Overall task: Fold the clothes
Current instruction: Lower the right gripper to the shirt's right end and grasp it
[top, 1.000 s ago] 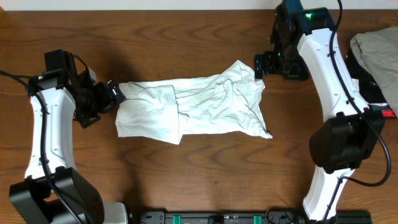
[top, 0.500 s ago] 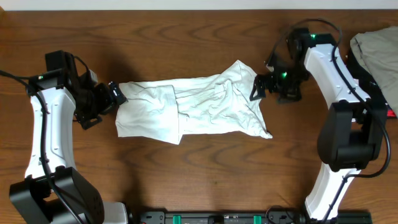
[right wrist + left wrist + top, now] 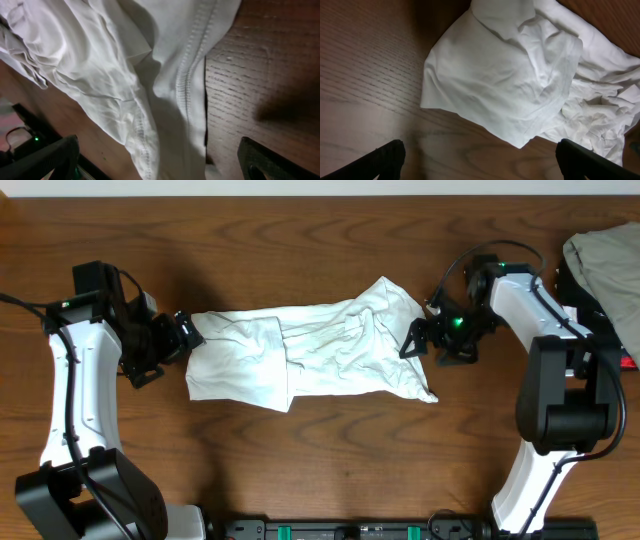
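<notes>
The clothes are one white, wrinkly T-shirt [image 3: 320,350] lying crumpled lengthwise in the middle of the wooden table [image 3: 320,470]. My left gripper [image 3: 185,335] is open at the shirt's left end; in the left wrist view its gripper [image 3: 482,162] hangs over bare wood just short of the folded cloth [image 3: 510,75]. My right gripper [image 3: 414,340] is open at the shirt's right edge. In the right wrist view its gripper [image 3: 160,160] straddles the stitched hem of the shirt [image 3: 100,60], with nothing gripped.
A heap of beige-grey clothing [image 3: 600,265] with black and red bits lies at the table's right edge, behind the right arm. A black equipment bar [image 3: 360,530] runs along the front edge. Bare wood lies in front of and behind the shirt.
My right arm has swung from the shirt's far right corner toward the front, down to the middle of its right edge. The left arm and the shirt have not moved.
</notes>
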`<control>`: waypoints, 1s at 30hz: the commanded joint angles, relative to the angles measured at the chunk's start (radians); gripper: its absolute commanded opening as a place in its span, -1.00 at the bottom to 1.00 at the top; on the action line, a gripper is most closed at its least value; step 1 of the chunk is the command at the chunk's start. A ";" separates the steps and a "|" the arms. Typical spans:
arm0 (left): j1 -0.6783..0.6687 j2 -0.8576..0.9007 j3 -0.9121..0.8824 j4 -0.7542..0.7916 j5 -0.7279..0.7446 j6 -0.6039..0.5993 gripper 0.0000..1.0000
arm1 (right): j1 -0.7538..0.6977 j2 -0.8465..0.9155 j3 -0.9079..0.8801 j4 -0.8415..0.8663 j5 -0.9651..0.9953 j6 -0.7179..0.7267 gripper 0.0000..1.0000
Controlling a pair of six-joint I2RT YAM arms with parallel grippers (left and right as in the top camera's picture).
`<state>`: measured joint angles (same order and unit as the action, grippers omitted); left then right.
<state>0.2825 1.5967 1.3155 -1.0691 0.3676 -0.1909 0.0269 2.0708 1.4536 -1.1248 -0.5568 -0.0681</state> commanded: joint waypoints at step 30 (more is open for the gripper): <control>0.002 0.000 0.013 -0.004 0.010 -0.006 0.96 | -0.074 -0.015 -0.230 0.334 -0.275 -0.013 0.99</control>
<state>0.2825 1.5967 1.3155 -1.0695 0.3676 -0.1909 -0.0467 2.0445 1.2568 -0.7952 -0.8310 -0.0971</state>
